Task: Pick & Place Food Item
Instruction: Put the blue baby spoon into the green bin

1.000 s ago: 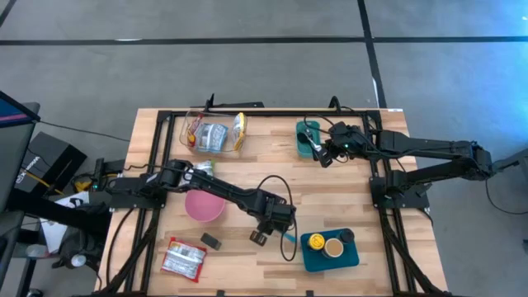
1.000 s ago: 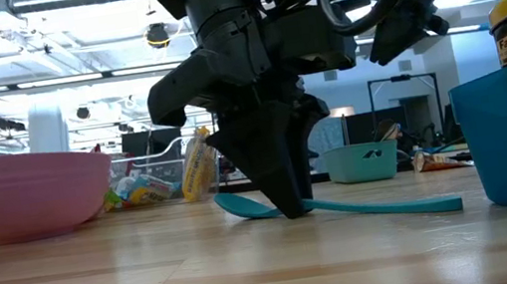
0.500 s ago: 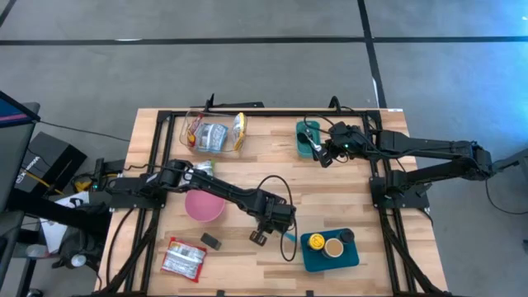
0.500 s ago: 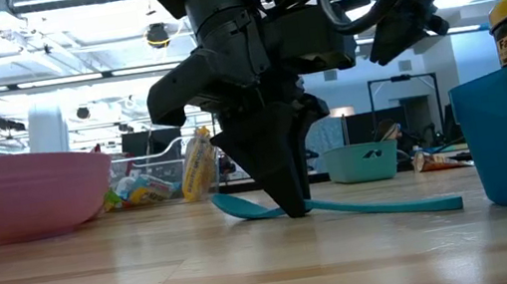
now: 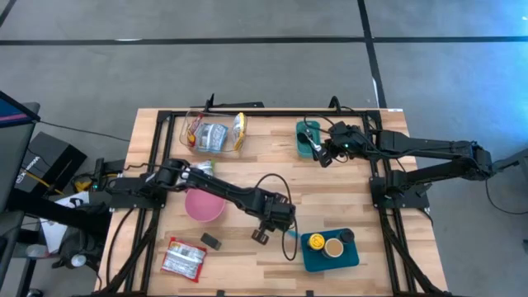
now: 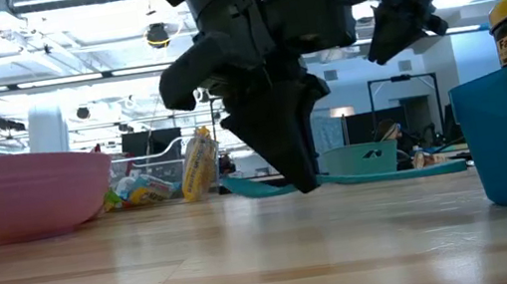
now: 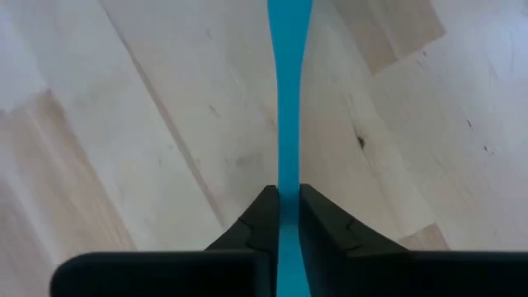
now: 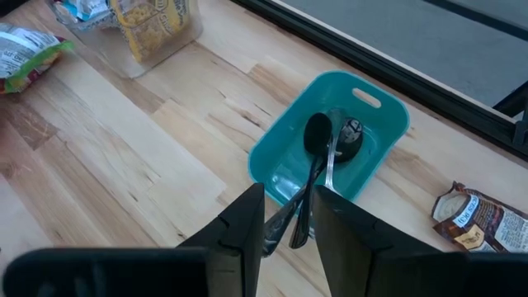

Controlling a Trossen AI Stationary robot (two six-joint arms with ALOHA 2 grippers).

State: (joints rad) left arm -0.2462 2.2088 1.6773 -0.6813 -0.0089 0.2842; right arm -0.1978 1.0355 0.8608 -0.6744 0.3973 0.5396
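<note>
A teal spoon (image 6: 389, 174) hangs just above the table in the low view, and my left gripper (image 6: 306, 184) is shut on it at the table's near middle (image 5: 262, 235). At the far right, over a small teal bin (image 8: 375, 124), my right gripper (image 8: 290, 227) is part open above a black spoon (image 8: 316, 136). A silvery utensil runs beside that spoon. A snack packet (image 5: 183, 258) lies flat at the near left. More packets sit in a clear container (image 5: 213, 132) at the far left. My left gripper pinches the teal spoon's handle (image 7: 285, 177) between its two fingers, nearer the bowl end (image 6: 230, 184). The fingers come steeply from above and lie across the handle. The spoon hangs about level, clear of the table. My right gripper has the black spoon's handle (image 8: 302, 216) below its two fingers, which slant down from the table's right. The spoon's bowl (image 8: 317, 132) is inside the teal bin; whether it rests on the bin's floor I cannot tell.
A pink bowl (image 5: 204, 205) stands left of my left gripper. A teal tray (image 5: 307, 257) with jars sits close on its right. A small black object (image 5: 211, 240) lies near the snack packet. Another packet (image 8: 478, 221) lies beyond the teal bin.
My left gripper has risen a little and taken the teal spoon with it. The spoon lay on the table a second ago and now hangs level, clear of the wood.
</note>
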